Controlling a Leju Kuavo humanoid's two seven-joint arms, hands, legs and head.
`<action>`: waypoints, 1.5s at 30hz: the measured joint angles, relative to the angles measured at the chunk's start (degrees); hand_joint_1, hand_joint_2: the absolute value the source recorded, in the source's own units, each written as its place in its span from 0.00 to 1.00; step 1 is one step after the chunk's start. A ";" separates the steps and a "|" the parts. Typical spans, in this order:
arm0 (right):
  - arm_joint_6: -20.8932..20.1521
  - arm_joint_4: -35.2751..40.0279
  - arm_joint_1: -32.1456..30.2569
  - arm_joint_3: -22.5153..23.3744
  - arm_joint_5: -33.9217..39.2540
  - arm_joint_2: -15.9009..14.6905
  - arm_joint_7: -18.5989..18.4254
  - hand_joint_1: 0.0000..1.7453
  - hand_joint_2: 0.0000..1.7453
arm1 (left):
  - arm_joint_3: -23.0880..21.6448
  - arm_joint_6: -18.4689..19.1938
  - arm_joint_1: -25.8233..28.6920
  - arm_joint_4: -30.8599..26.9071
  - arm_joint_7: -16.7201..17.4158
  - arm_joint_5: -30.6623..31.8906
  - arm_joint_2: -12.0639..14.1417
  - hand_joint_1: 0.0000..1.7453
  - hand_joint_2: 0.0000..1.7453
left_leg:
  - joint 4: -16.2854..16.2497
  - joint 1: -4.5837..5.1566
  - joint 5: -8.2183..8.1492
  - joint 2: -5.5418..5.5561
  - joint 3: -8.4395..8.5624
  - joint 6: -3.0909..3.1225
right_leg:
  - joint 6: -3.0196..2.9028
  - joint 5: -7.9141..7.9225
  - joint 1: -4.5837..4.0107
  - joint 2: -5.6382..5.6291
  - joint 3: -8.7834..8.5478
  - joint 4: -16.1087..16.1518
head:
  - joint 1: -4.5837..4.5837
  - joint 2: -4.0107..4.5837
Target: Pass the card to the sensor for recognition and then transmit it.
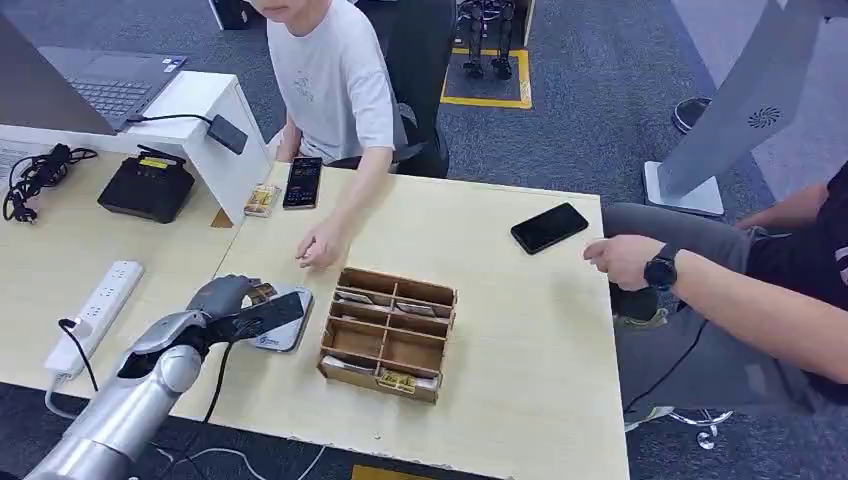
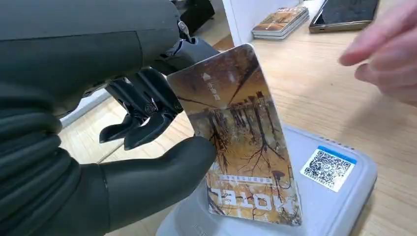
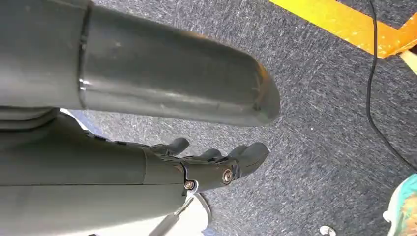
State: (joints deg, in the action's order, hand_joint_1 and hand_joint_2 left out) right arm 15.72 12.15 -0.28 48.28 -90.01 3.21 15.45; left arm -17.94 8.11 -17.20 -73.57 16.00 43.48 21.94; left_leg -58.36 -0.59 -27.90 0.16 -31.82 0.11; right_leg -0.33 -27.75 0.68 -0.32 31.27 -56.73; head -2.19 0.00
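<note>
Left hand (image 2: pixel 98 162) grasps the hotel key card (image 2: pixel 241 142) over the grey card reader (image 2: pixel 344 196).
Right hand (image 3: pixel 211 164) hangs above carpet, fingers loosely apart, grasping nothing; wooden organizer (image 1: pixel 388 333) sits at 3 o'clock from the reader.

The head view is lit evenly and brightly from above; only soft, short shadows are cast on the pale wooden table (image 1: pixel 500 300), and its far edges look slightly bent. In the left wrist view a faint sheen is seen on the glossy brown hotel card (image 2: pixel 241 142), and the person's hand (image 2: pixel 388 49) at the edge is blurred. The right wrist view is dimmer, and the grey carpet floor (image 3: pixel 314 73) is shown sharply
</note>
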 joint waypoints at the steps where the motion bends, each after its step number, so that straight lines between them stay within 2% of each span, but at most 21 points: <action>1: 0.02 0.00 0.01 0.00 0.00 0.00 0.00 0.00 0.00 | 0.00 -0.28 -0.04 0.11 0.18 1.01 -0.15 1.00 1.00 | 0.00 0.00 0.00 0.00 0.01 0.00 | 0.00 0.00 0.00 0.00 0.00 0.00 | 0.00 0.00; 7: 0.02 0.00 0.05 0.00 0.02 0.00 0.07 0.00 0.00 | -0.20 -1.50 -1.05 1.96 1.60 8.80 -2.25 1.00 1.00 | 0.00 0.01 0.00 0.00 0.03 0.00 | 0.00 0.01 0.00 0.01 -0.02 0.00 | 0.00 0.00; 13: 0.02 0.00 0.03 0.00 0.04 0.07 0.00 0.00 0.00 | -0.22 -2.01 -1.83 3.41 1.90 11.65 -3.69 1.00 1.00 | 0.00 0.00 0.01 0.00 0.06 0.00 | -0.01 0.01 0.00 0.01 -0.04 0.00 | 0.00 0.00; 40: 0.02 0.00 0.00 0.00 0.18 0.24 0.15 0.00 0.00 | -0.22 -1.49 -2.71 4.94 0.96 12.74 -5.29 1.00 1.00 | 0.00 0.01 0.02 0.00 0.09 0.00 | -0.01 0.02 0.00 0.01 -0.07 -0.01 | 0.00 0.00; 43: 0.04 0.00 -0.01 0.00 0.18 0.24 0.15 0.00 0.00 | -0.20 -0.72 -2.83 5.18 -0.71 8.99 -5.29 1.00 1.00 | 0.00 0.01 0.02 0.00 0.08 0.00 | -0.01 0.02 0.00 0.01 -0.10 -0.02 | -0.02 0.00; 45: 0.28 0.00 0.00 0.00 0.02 0.24 0.42 0.00 0.00 | 1.10 1.95 -2.67 5.16 -3.20 -3.26 -5.16 1.00 1.00 | 0.00 0.00 0.02 0.00 0.08 0.00 | -0.01 0.02 0.00 0.01 -0.11 -0.04 | 0.00 0.00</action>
State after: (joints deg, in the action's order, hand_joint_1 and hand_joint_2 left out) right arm 16.00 12.15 -0.28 48.28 -89.99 3.45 15.87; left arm -16.85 10.06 -19.87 -68.41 12.80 40.21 16.79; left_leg -58.35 -0.59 -27.88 0.16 -31.74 0.11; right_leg -0.35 -27.73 0.68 -0.30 31.16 -56.77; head -2.19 0.00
